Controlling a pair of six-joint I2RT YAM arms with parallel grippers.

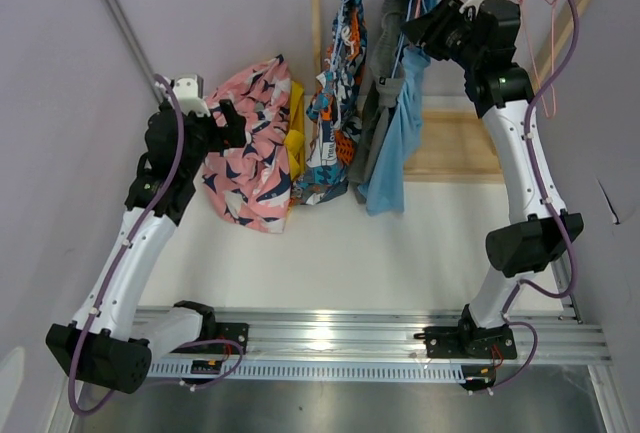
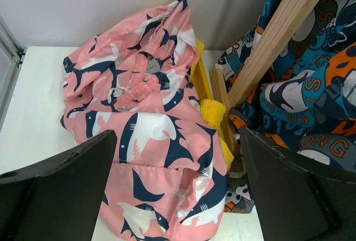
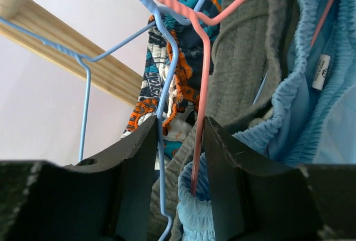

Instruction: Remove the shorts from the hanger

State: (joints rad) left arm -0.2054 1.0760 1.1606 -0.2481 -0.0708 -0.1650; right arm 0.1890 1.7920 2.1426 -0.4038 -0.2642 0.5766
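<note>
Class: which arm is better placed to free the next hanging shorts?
Right. The right gripper sits among the hanger wires beside the light blue shorts; the left gripper hangs open, high up by the pink shorts.

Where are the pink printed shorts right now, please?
In the top view, the pink printed shorts lie heaped left of centre, beside the left end effector, touching the yellow shorts.

Pink navy-white shark-print shorts (image 2: pixel 144 135), plain yellow shorts (image 2: pixel 213 112)
</note>
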